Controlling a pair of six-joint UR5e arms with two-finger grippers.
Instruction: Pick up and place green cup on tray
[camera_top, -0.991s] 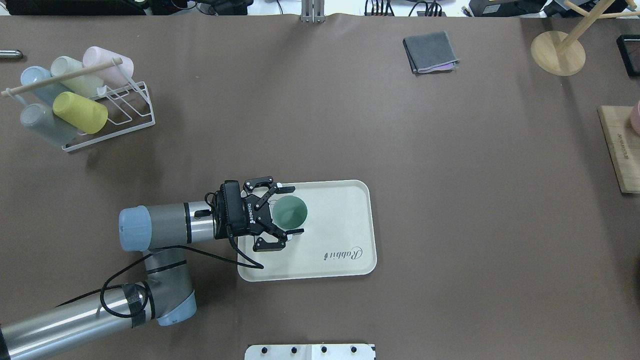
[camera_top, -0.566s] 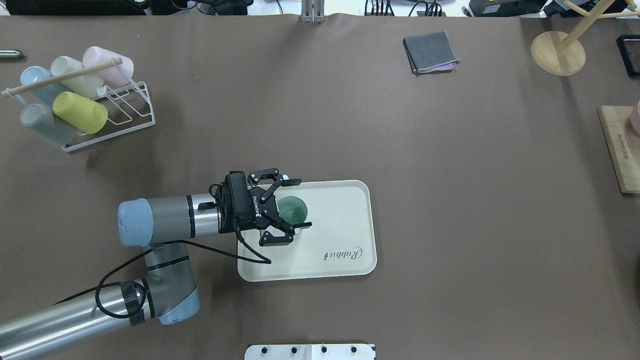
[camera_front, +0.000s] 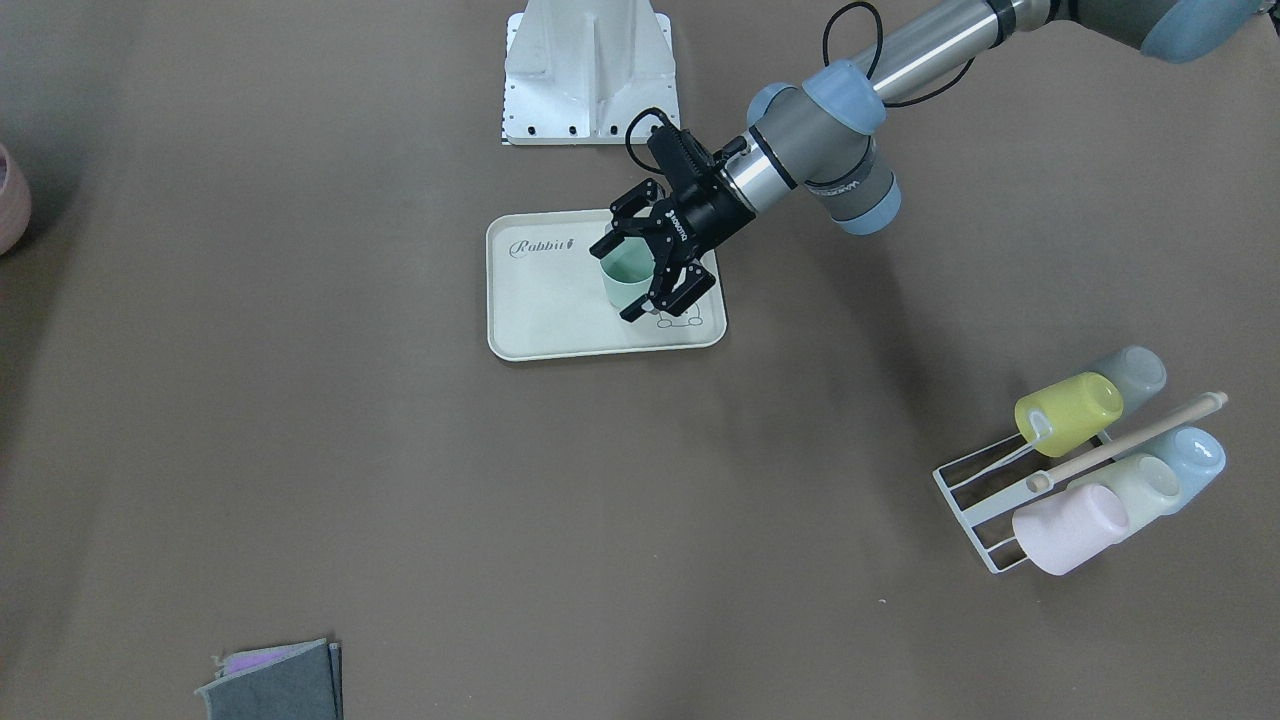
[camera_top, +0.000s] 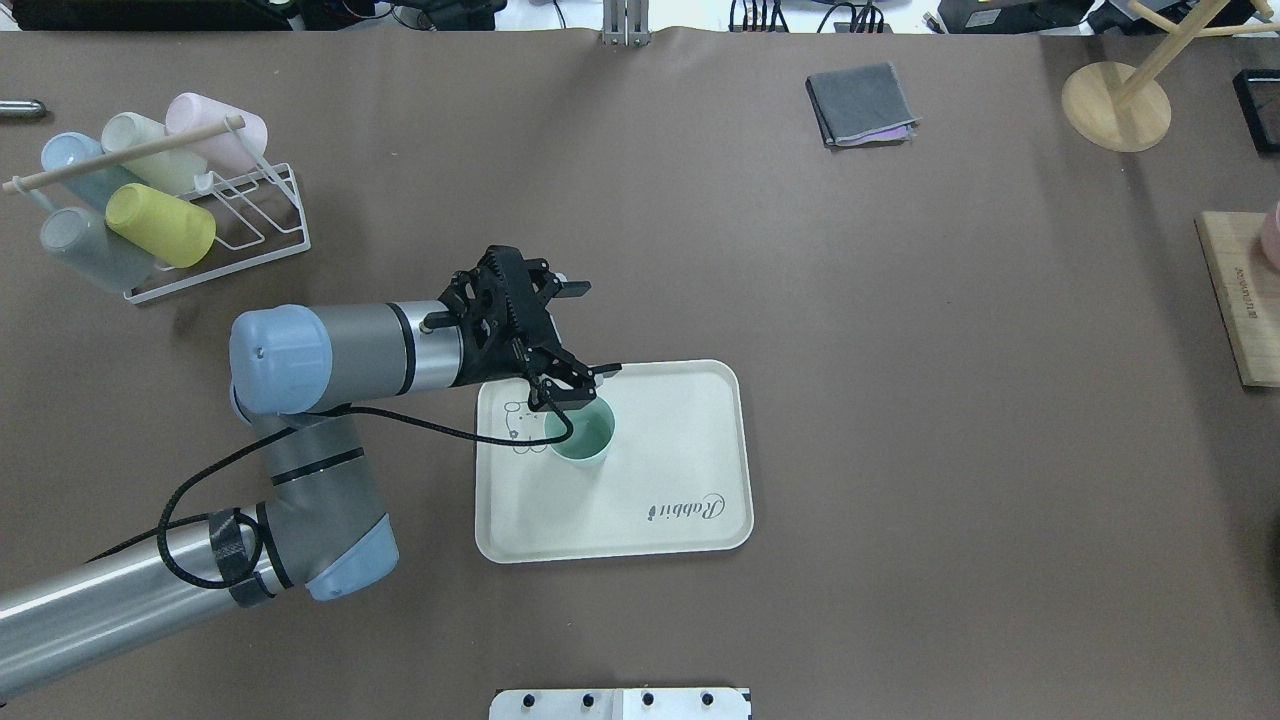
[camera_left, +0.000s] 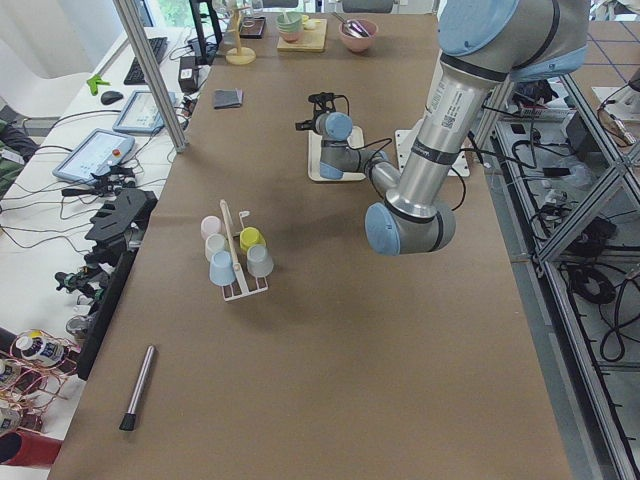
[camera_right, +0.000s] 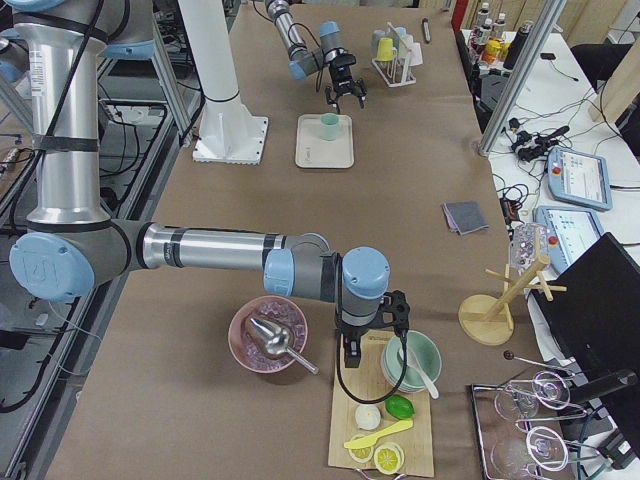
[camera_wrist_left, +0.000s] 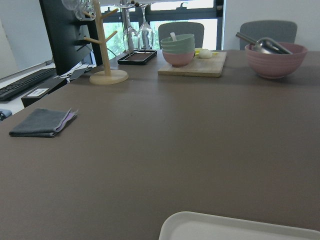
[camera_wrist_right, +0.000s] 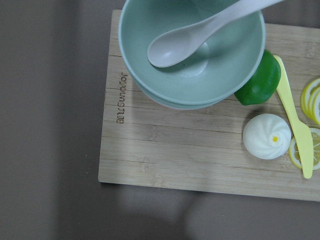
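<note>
Small mint-green plastic tumbler (camera_top: 580, 437) stands upright on flat cream rimmed tray (camera_top: 680, 450); left hand (camera_top: 592, 330) hovers above it, spread open, empty, so placing looks done, only withdrawal left.

You see left gripper (camera_top: 600, 328) lifted off cup (camera_top: 582, 438), swung toward tray (camera_top: 690, 440) far edge, jaws spread; bunny drawing (camera_top: 515, 428) uncovered.

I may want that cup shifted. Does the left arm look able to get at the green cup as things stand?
Probably yes. The left gripper hangs open close above the green cup, which stands upright and alone on the tray; nothing seems to lie between them.
</note>
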